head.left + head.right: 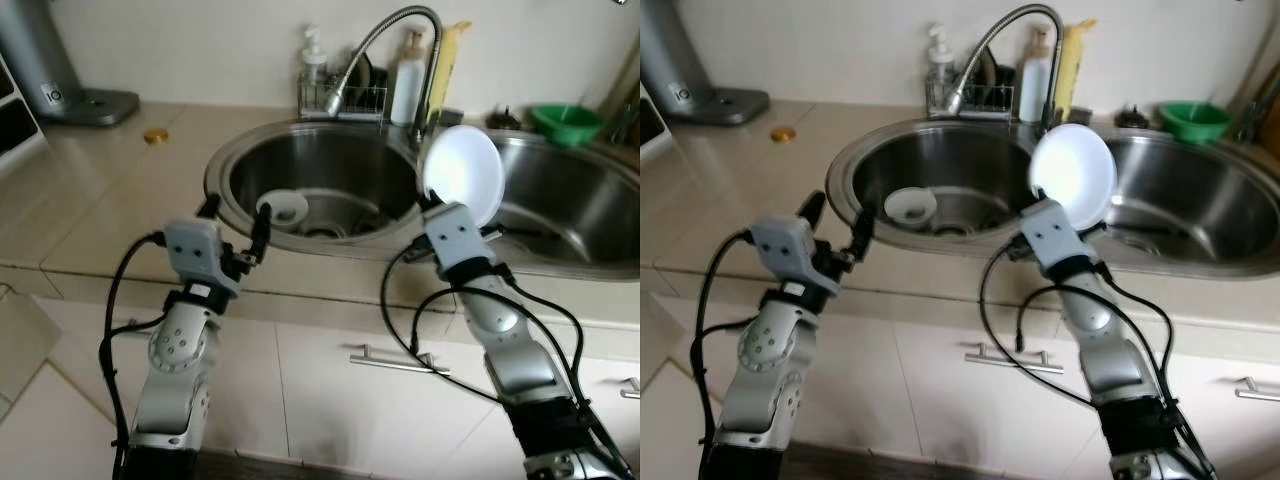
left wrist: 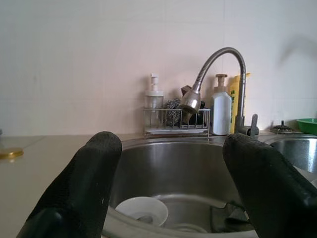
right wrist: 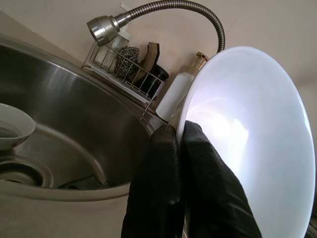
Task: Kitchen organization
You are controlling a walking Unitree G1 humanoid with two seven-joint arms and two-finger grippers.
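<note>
My right gripper [image 1: 437, 205] is shut on the rim of a white plate [image 1: 463, 175], holding it tilted on edge above the divider between the two sink basins; the plate [image 3: 247, 144] and the black fingers [image 3: 163, 188] pinching it show close up in the right wrist view. A small white bowl [image 1: 283, 209] sits in the bottom of the left basin [image 1: 330, 180]. My left gripper [image 1: 236, 228] stands open at the front rim of that basin, its fingers [image 2: 79, 193] spread with nothing between them and the bowl [image 2: 142, 210] just beyond.
A flexible faucet [image 1: 385, 40] arches over the sink. Behind it stand a wire rack with scrubbers [image 1: 345, 97], a soap pump [image 1: 313, 60] and bottles [image 1: 408, 85]. A green bowl [image 1: 567, 122] sits at the far right. A grey appliance [image 1: 50, 70] and a gold lid [image 1: 155, 135] are on the left counter.
</note>
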